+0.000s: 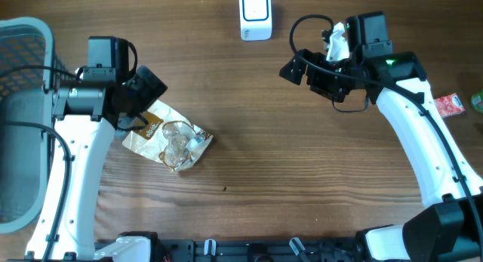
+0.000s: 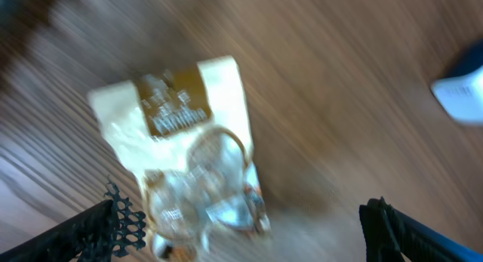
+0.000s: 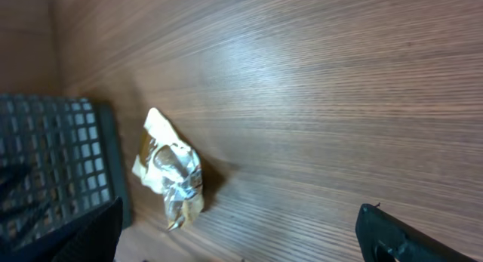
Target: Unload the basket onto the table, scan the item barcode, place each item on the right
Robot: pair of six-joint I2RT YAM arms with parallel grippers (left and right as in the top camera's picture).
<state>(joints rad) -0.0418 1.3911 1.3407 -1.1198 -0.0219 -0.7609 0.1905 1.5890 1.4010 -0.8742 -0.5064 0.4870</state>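
- Brown wood-grain tabletop (image 1: 302,164): fills the background of all three views.
- Cream-and-gold crinkled snack packet (image 1: 170,140) with a clear window: lies on the tabletop left of centre in the overhead view. Its gold-printed end points to the upper left and its window end to the lower right. The left wrist view is blurred, and no barcode or print can be read.
- White box-shaped barcode scanner (image 1: 255,14) with a blue face: stands at the top centre of the overhead view, well apart from the snack packet. It shows as a blurred white-and-blue shape at the right edge of the left wrist view.
- Left gripper (image 2: 245,220): its black fingers (image 2: 106,224) are spread wide at the two lower corners of its own view, with the snack packet on the wood between and above them. In the overhead view its head overlaps the packet's upper-left corner. It is not touching the packet.
- Right gripper (image 3: 238,228): its black fingers (image 3: 400,235) are spread wide, with nothing held between them. In the overhead view its arm sits upper right, near the barcode scanner.
- Grey plastic mesh basket (image 1: 23,103): sits at the left edge of the overhead view. In the right wrist view it appears just beside the snack packet.
- Small red wrapper (image 1: 451,103): lies at the right edge of the overhead view.
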